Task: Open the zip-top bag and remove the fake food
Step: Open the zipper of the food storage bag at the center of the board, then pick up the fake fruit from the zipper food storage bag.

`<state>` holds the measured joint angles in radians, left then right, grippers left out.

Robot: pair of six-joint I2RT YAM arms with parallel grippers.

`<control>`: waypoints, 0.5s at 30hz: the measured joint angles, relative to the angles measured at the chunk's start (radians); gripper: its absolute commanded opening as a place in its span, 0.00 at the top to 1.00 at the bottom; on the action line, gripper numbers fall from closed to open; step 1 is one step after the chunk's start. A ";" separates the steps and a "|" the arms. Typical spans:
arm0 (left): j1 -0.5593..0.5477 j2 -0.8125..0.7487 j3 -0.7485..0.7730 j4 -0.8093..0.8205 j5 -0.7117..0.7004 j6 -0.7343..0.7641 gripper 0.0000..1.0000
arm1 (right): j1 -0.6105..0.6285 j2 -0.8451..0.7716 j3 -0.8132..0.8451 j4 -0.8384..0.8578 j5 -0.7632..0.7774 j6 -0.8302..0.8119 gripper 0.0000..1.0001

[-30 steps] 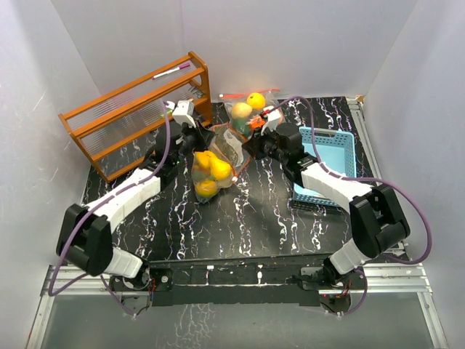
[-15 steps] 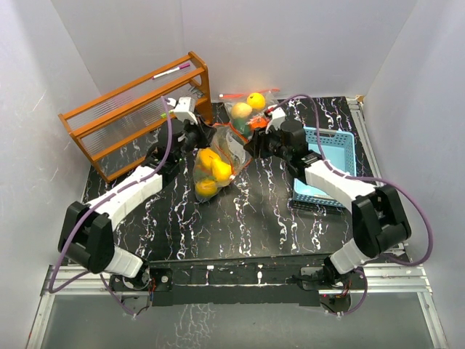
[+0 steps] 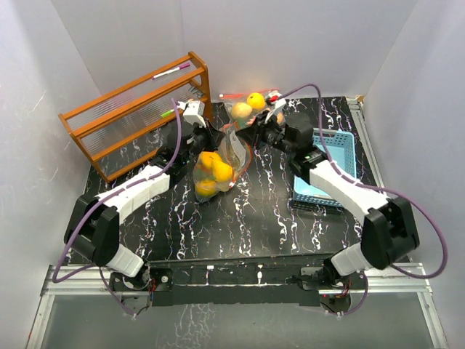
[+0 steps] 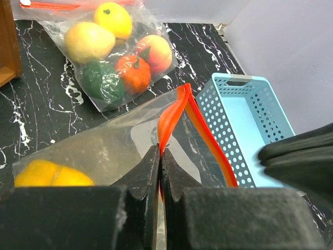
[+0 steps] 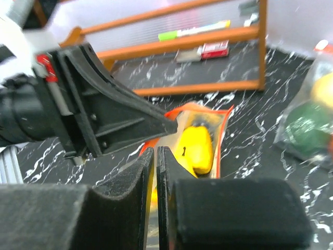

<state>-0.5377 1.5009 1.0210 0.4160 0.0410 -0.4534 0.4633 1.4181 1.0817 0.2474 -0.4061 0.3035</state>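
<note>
One pinch: left gripper [image 4: 159, 154] clamps a zip-top bag [image 4: 104, 141] lip and right gripper holds nothing, so I can't spread it yet.

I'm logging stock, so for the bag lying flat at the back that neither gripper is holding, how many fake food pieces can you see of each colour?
Yellow: 2, the bright yellow fruit and the pale yellow fruit
Peach: 1, the peach fruit
Orange-red: 1, the orange-red fruit
Green: 1, the green piece
Total: 5
</note>
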 measured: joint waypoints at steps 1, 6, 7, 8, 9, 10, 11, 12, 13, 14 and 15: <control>-0.001 0.000 0.000 0.000 0.001 -0.004 1.00 | 0.007 0.025 0.000 0.004 -0.005 0.007 0.91; -0.003 0.000 0.000 0.005 0.023 -0.031 1.00 | 0.023 0.149 -0.030 0.026 -0.007 0.021 0.92; -0.005 0.000 0.000 0.007 0.027 -0.037 1.00 | 0.021 0.171 -0.042 0.030 -0.008 0.025 0.91; -0.008 0.000 0.000 0.009 0.033 -0.043 1.00 | 0.021 0.187 -0.053 0.039 -0.008 0.027 0.91; -0.011 0.000 0.001 0.011 0.042 -0.050 1.00 | 0.021 0.211 -0.066 0.053 -0.010 0.034 0.91; -0.015 0.001 0.003 0.014 0.052 -0.055 1.00 | 0.021 0.230 -0.072 0.060 -0.010 0.040 0.91; -0.019 0.003 0.008 0.019 0.063 -0.061 0.99 | 0.020 0.256 -0.080 0.076 -0.012 0.044 0.91; -0.022 0.009 0.014 0.024 0.077 -0.065 0.92 | 0.020 0.272 -0.084 0.084 -0.012 0.047 0.91; -0.024 0.016 0.023 0.029 0.090 -0.069 0.84 | 0.020 0.290 -0.086 0.094 -0.012 0.050 0.91; -0.026 0.021 0.028 0.030 0.101 -0.070 0.75 | 0.020 0.304 -0.091 0.105 -0.011 0.055 0.91; -0.028 0.024 0.030 0.031 0.112 -0.070 0.63 | 0.020 0.313 -0.096 0.114 -0.011 0.058 0.91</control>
<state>-0.5655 1.5249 1.0512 0.4465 0.1532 -0.5236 0.4835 1.7309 0.9859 0.3618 -0.4175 0.3614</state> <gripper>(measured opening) 0.122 0.088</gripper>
